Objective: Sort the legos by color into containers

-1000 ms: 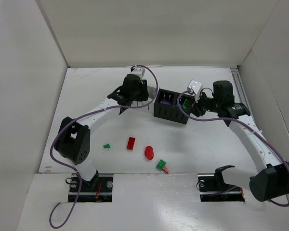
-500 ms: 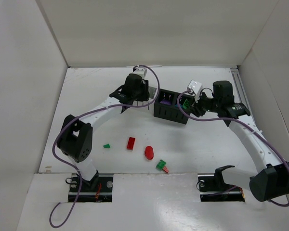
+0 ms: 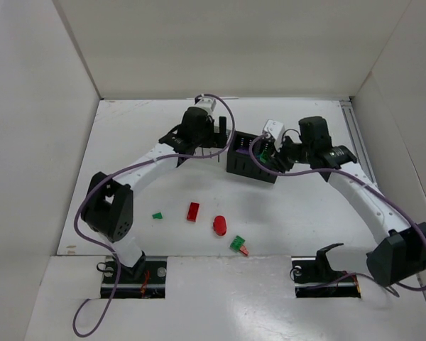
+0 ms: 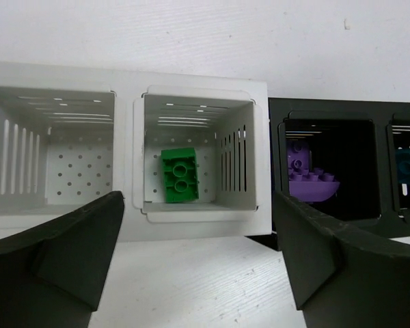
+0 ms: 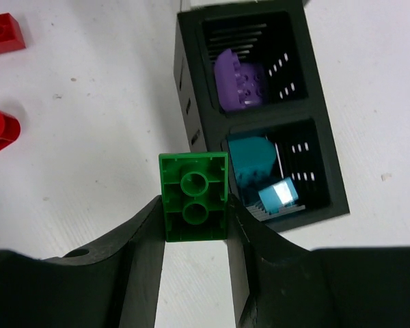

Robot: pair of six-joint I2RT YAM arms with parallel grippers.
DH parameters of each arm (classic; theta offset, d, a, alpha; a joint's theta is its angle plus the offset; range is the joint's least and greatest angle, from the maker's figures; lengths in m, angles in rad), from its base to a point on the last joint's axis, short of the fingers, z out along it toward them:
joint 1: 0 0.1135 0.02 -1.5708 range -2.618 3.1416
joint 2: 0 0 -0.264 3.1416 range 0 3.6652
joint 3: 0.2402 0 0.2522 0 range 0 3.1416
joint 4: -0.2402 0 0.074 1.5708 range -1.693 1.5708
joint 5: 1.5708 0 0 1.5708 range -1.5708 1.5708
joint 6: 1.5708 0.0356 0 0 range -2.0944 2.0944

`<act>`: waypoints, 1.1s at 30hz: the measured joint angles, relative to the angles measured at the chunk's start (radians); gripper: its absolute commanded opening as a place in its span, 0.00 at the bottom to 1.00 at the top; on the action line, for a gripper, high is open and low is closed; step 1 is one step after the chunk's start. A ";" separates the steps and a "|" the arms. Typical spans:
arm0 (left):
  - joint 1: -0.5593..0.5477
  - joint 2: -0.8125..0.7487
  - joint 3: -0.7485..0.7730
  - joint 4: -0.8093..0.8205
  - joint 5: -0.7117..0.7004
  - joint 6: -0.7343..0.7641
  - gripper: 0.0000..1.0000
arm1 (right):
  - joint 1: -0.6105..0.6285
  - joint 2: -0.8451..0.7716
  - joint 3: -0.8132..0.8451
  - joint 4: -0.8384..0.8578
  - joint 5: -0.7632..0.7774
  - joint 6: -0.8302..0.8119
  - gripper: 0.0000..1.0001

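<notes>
In the left wrist view my left gripper point(image 4: 198, 273) is open and empty, just in front of the white containers point(image 4: 260, 150). A green brick point(image 4: 180, 175) lies in the right white cup. Purple legos point(image 4: 311, 174) sit in the neighbouring black cup point(image 4: 279, 171), and teal ones point(image 4: 408, 166) in the cup beyond. My right gripper point(image 5: 195, 222) is shut on another green brick point(image 5: 195, 195), held above the table beside the black cups point(image 5: 191, 102). The top view puts that gripper point(image 3: 264, 153) over the black containers point(image 3: 252, 167) and my left gripper point(image 3: 216, 138) at the white ones.
Loose legos lie on the table nearer the arm bases: a small green piece point(image 3: 157, 215), a red brick point(image 3: 193, 212), a red oval point(image 3: 219, 225), a green piece point(image 3: 237, 244) and a small red one point(image 3: 244, 250) touching it. White walls enclose the table.
My left gripper has opened at the white containers. The right arm has shifted left toward the containers, still holding its green brick.
</notes>
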 measured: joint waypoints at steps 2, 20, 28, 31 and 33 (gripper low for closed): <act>0.000 -0.040 -0.027 0.000 0.000 -0.002 0.97 | 0.039 0.048 0.039 -0.006 0.019 0.000 0.20; 0.008 -0.725 -0.643 -0.082 -0.079 -0.310 1.00 | 0.238 0.735 0.666 0.031 0.152 -0.022 0.29; 0.008 -0.838 -0.687 -0.142 -0.096 -0.404 1.00 | 0.265 0.797 0.745 0.025 0.213 -0.026 0.61; 0.008 -0.837 -0.688 -0.157 -0.102 -0.423 1.00 | 0.270 0.797 0.748 0.024 0.227 -0.026 0.67; 0.008 -0.837 -0.688 -0.164 -0.107 -0.430 1.00 | 0.274 0.797 0.750 0.022 0.238 -0.026 0.70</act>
